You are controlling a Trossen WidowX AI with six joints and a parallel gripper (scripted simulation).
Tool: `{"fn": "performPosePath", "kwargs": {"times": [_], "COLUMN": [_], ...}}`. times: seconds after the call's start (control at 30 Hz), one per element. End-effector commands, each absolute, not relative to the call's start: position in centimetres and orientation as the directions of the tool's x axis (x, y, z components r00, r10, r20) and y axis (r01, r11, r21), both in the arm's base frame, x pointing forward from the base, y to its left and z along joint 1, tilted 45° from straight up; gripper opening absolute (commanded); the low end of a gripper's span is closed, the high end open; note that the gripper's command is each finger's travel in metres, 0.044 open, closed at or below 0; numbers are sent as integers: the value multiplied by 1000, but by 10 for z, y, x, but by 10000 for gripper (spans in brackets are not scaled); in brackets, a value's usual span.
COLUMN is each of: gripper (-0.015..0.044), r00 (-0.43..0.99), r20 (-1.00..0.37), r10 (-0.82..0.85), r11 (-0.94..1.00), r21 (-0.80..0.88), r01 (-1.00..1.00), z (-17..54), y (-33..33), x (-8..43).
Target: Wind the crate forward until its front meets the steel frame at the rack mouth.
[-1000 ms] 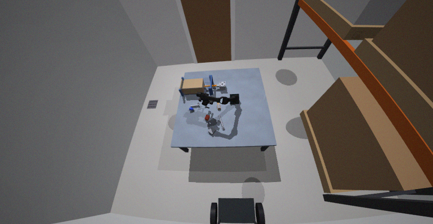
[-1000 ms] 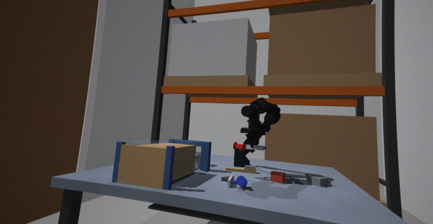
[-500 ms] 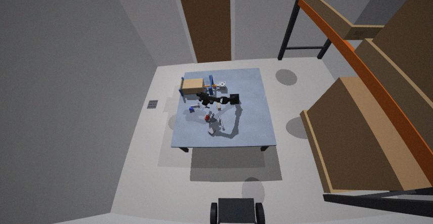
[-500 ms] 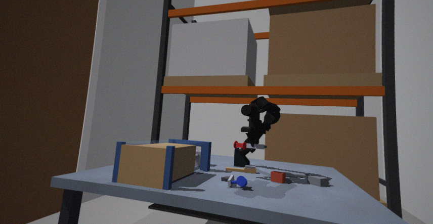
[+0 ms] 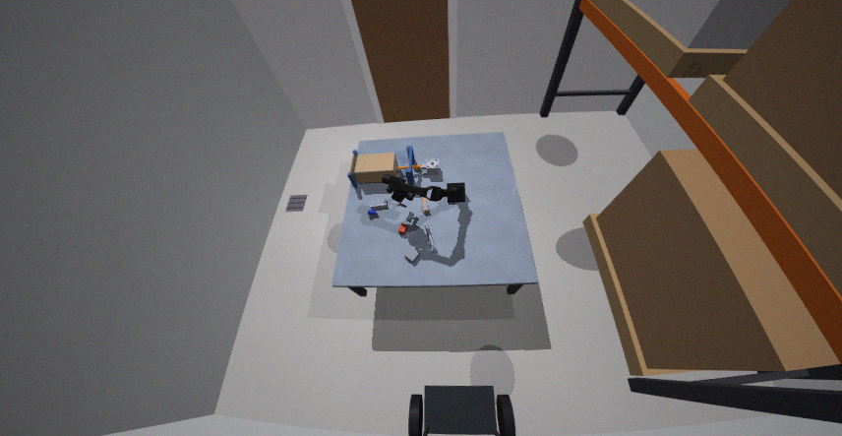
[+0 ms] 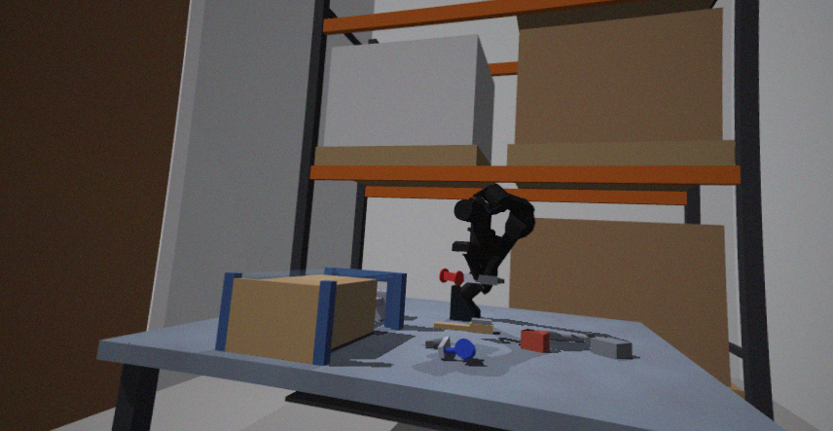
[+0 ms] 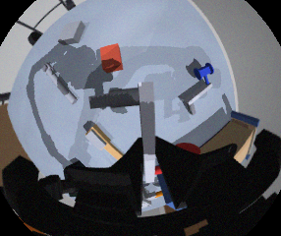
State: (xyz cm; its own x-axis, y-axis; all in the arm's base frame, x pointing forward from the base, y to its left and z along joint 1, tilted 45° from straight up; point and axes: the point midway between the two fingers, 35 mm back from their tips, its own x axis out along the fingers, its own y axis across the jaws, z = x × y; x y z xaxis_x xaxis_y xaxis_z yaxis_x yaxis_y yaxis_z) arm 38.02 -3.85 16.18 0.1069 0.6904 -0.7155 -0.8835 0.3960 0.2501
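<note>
My gripper [image 6: 480,277] [image 7: 147,140] is shut on the grey bar of a red-knobbed handle [image 6: 487,279] [image 7: 147,110], held above the bench. Its dark shank [image 7: 116,97] sticks out to the left in the wrist view. The cardboard-coloured crate [image 5: 375,166] [image 6: 279,317] [image 7: 231,138] sits flat in the cubby, with a gap between its front and the blue steel frame [image 5: 409,155] [image 6: 396,303]. An orange strap [image 5: 417,166] runs to the pale winch [image 5: 432,163] [image 6: 380,305]. A blue-knobbed handle [image 5: 371,212] [image 6: 464,348] [image 7: 203,72] lies on the bench.
On the bench lie a red block [image 5: 402,228] [image 6: 534,341] [image 7: 112,56], a grey block [image 5: 411,254] [image 6: 610,347] [image 7: 72,31], a yellowish tool [image 5: 424,204] [image 6: 454,327] [image 7: 106,143] and a long silvery tool [image 5: 430,237] [image 7: 60,84]. The cubby stands at the back left in the top view.
</note>
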Motion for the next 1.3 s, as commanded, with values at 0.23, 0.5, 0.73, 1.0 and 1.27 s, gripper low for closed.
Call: {"fn": "performPosePath", "kwargs": {"times": [0.23, 0.5, 0.73, 1.0, 1.27], "gripper": [0, 0, 0, 0, 0], "r00": [111, 100, 87, 72, 64], "r20": [-756, -770, -772, -764, -743], "r10": [645, 630, 629, 641, 666], "r11": [633, 735, 773, 758, 683], "r21": [448, 551, 611, 645, 642], "r01": [-632, -396, -168, 97, 348], "z": [98, 55, 18, -23, -60], "y": [-125, -177, -215, -248, -268], "x": [359, 329, 294, 246, 193]}}
